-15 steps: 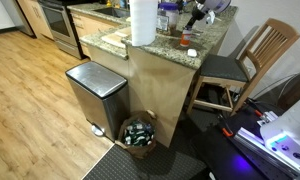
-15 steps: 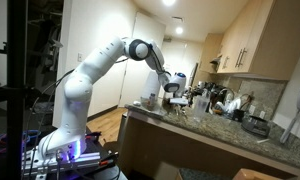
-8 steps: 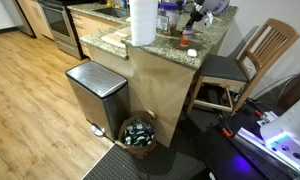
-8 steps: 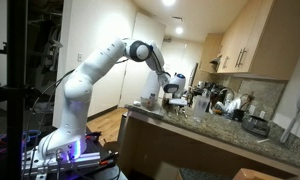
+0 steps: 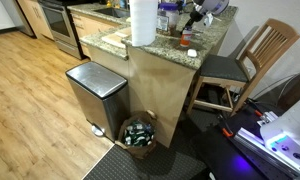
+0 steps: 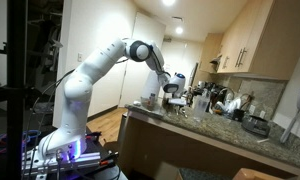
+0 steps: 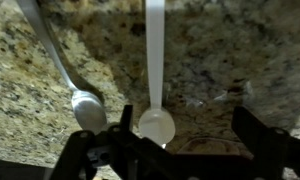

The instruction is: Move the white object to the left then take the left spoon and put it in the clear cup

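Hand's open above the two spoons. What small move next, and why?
Probably slide the hand sideways toward the metal spoon: in the wrist view it lies on the left, outside the open fingers, while the white spoon sits between them.

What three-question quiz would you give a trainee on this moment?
1. True or false: the hand is shut on a spoon.
2. How many spoons lie on the granite counter in the wrist view? A one, B two, C four.
3. Which spoon's bowl lies between the hand's fingers in the wrist view: the metal spoon or the white spoon?
Key: 1 false, the hand is open and holds nothing. 2 B. 3 the white spoon.
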